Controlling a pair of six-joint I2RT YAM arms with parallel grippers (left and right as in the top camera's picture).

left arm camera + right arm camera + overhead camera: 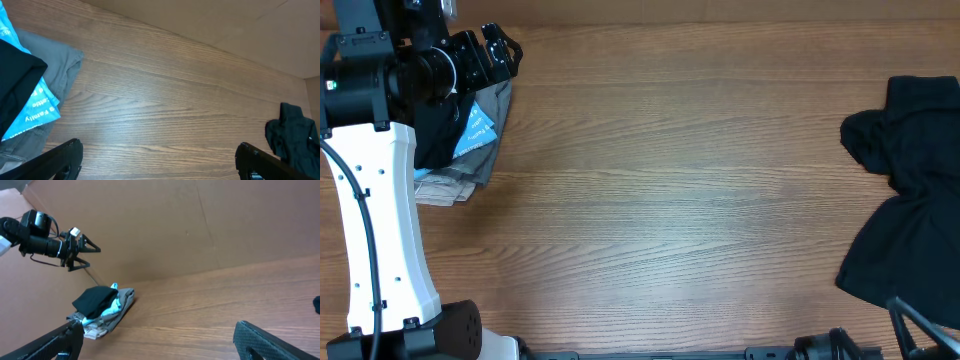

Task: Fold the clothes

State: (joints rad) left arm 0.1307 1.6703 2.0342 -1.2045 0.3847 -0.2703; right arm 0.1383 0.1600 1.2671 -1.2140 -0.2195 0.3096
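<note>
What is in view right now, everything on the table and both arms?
crumpled black T-shirt: one, black, unfolded at the table's right edge
folded black garment: one, black, top of the stack at the far left
light-blue garment: one, light blue with white print, in the stack under the black one
grey garment: one, grey, folded, under the light-blue one
beige garment: one, beige, bottom of the stack
table: one, brown wood, bare across the middle
cardboard wall: one, brown, behind the table
left gripper: one, black, open, raised over the stack
right gripper: one, black, open, at the near right edge, holding nothing
</note>
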